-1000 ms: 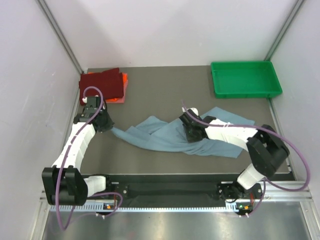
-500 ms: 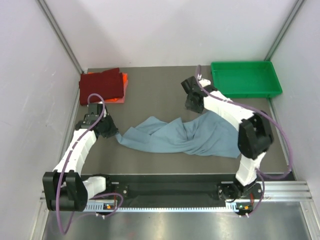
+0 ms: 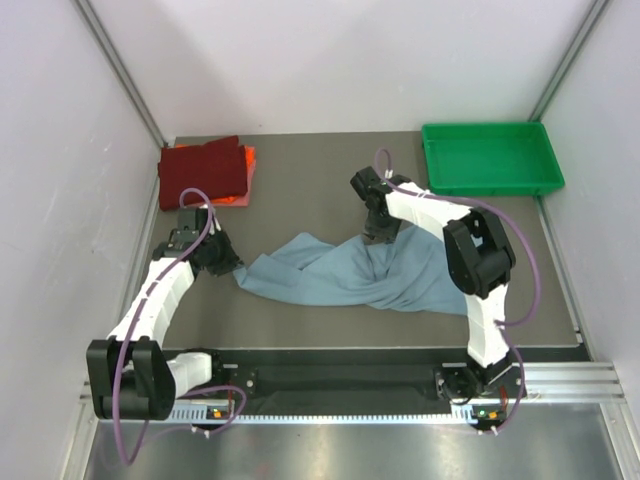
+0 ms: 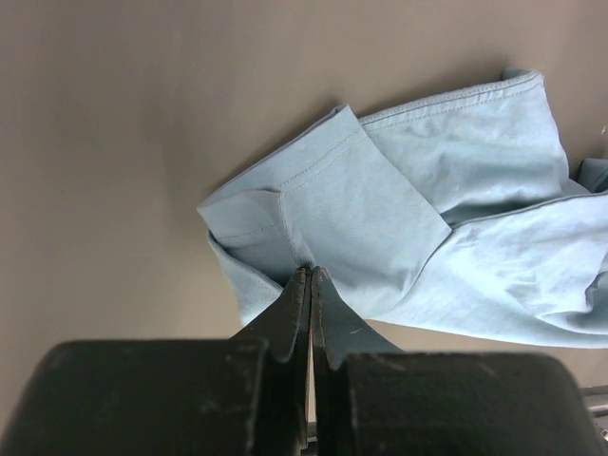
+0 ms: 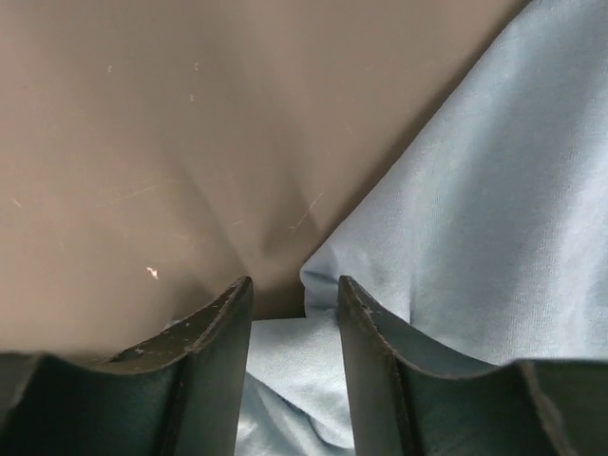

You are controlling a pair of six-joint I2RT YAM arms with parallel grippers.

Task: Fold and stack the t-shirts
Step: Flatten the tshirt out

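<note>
Four shirts: rumpled grey-blue t-shirt (image 3: 350,275), dark red t-shirt (image 3: 203,170) stacked on orange and pink t-shirts (image 3: 247,160). One green tray (image 3: 492,188) back right. Left claw (image 4: 311,275) pinches the grey-blue's edge, right claw (image 5: 293,283) half-open, empty.

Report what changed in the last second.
The right gripper came off the grey-blue shirt, swung away, and is now closing on its far edge. The left gripper, shut on the shirt's left end, nudged it rightward. The red shirt, orange shirt and green tray stayed put.

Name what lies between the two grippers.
The grey-blue t-shirt, crumpled on the table, spans from the left gripper to the right gripper; the top view shows it.
</note>
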